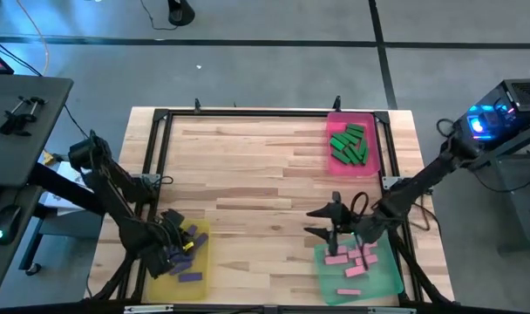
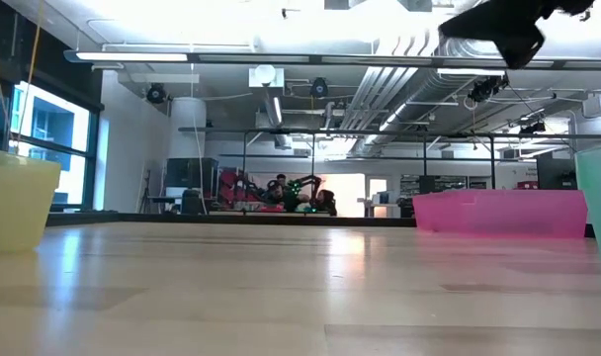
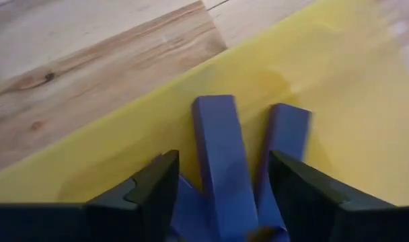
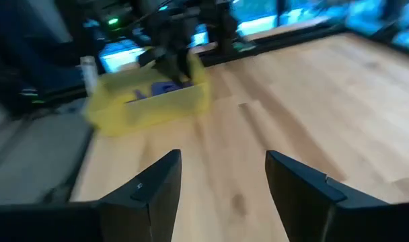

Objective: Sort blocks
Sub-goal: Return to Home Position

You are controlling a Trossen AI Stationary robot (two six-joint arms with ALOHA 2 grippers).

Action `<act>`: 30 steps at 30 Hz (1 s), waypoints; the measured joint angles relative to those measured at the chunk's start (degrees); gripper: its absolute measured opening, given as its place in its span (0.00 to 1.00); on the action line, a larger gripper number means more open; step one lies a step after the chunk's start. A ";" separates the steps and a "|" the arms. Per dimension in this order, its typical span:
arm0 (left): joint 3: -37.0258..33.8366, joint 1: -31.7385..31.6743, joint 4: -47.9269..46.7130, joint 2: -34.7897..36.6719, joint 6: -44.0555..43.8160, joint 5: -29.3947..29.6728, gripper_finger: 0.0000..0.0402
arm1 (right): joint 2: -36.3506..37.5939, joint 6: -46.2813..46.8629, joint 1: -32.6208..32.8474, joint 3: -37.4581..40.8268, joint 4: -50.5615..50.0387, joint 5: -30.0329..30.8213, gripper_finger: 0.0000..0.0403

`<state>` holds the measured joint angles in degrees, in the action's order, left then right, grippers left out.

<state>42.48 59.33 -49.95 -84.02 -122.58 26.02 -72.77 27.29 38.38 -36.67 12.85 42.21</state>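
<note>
My left gripper [image 1: 172, 237] [image 3: 222, 160] is open low over the yellow tray [image 1: 182, 262] at the table's near left. A purple block [image 3: 218, 134] lies between its fingers with a gap on each side, resting on other purple blocks [image 3: 288, 134] in the tray. My right gripper [image 1: 324, 222] [image 4: 221, 175] hangs open with nothing between its fingers, above the far left corner of the green tray [image 1: 387, 279], which holds several pink blocks [image 1: 352, 262]. Green blocks [image 1: 348, 144] lie in the pink tray [image 1: 335, 166] at the far right.
A black frame [image 1: 248, 112] runs round the wooden table top, and bare wood [image 1: 256, 183] spreads between the three trays. In the low view the yellow tray [image 2: 14, 198] stands at the left, the pink tray [image 2: 498, 213] at the right.
</note>
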 joint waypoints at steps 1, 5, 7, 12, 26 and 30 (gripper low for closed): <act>0.00 0.00 -0.06 1.39 0.02 0.06 0.54 | 1.89 1.26 -0.01 0.00 -2.02 -1.74 0.49; 0.00 0.00 2.22 8.02 4.80 7.48 0.55 | 9.84 4.73 -0.49 0.00 -12.06 -11.62 0.49; 0.04 -0.56 6.11 11.40 11.97 14.71 0.55 | 13.54 5.89 -1.28 0.00 -17.59 -17.41 0.49; 0.11 -7.43 13.51 19.35 36.67 23.53 0.50 | 20.28 3.96 -2.70 0.00 -28.86 -24.46 0.49; -25.11 -41.60 73.79 38.52 101.85 5.75 0.31 | 36.74 -9.68 -21.17 14.76 -13.42 -36.56 0.49; -29.73 -49.29 75.70 45.89 105.13 1.32 0.28 | 44.24 -13.51 -30.17 17.69 -11.51 -42.91 0.49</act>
<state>12.75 10.04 25.75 -38.13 -17.44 27.34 -28.53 13.78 8.21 -18.98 1.34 -0.70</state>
